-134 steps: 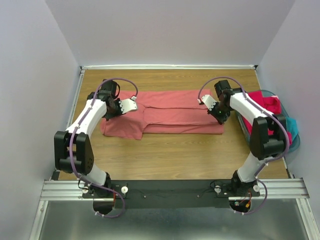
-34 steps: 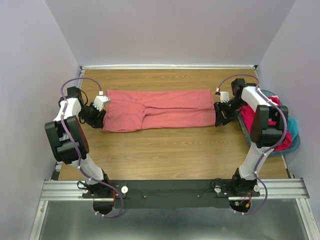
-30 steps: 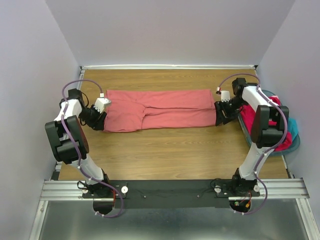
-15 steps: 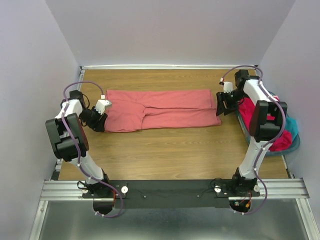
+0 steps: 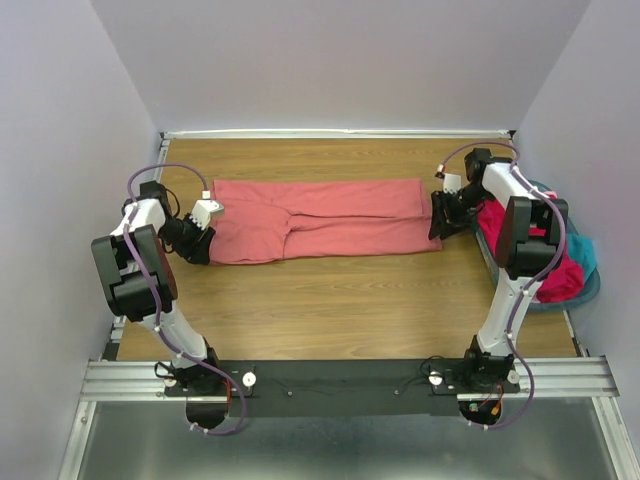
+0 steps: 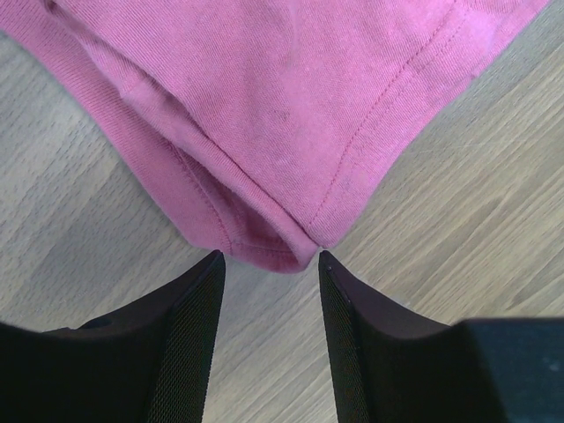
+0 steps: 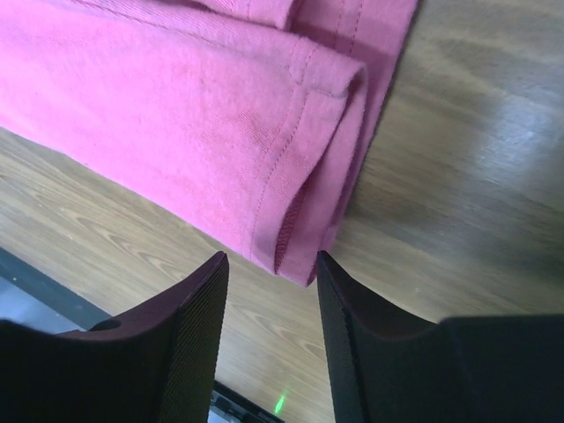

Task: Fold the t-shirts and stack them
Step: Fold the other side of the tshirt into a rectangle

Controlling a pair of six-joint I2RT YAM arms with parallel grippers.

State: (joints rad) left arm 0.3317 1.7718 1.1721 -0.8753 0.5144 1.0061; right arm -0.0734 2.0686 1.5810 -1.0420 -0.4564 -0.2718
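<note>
A salmon-pink t-shirt [image 5: 320, 222] lies folded into a long band across the far half of the table. My left gripper [image 5: 197, 246] sits at the band's near left corner [image 6: 291, 251], open, with that corner lying just ahead of the gap between its tips. My right gripper [image 5: 437, 229] is at the near right corner [image 7: 304, 256], also open, the hemmed corner just ahead of its tips. Neither gripper holds cloth. More t-shirts, magenta-red [image 5: 530, 215] and teal [image 5: 583, 255], lie bunched at the right edge.
A round teal basket [image 5: 590, 285] at the right edge holds the bunched shirts, close behind my right arm. Purple walls close in the table on the left, back and right. Bare wood [image 5: 330, 300] stretches between the shirt and the arm bases.
My right gripper has moved a little toward the shirt's near right corner and its jaws have opened partway. The left gripper has edged in at the left corner. The shirt has not moved.
</note>
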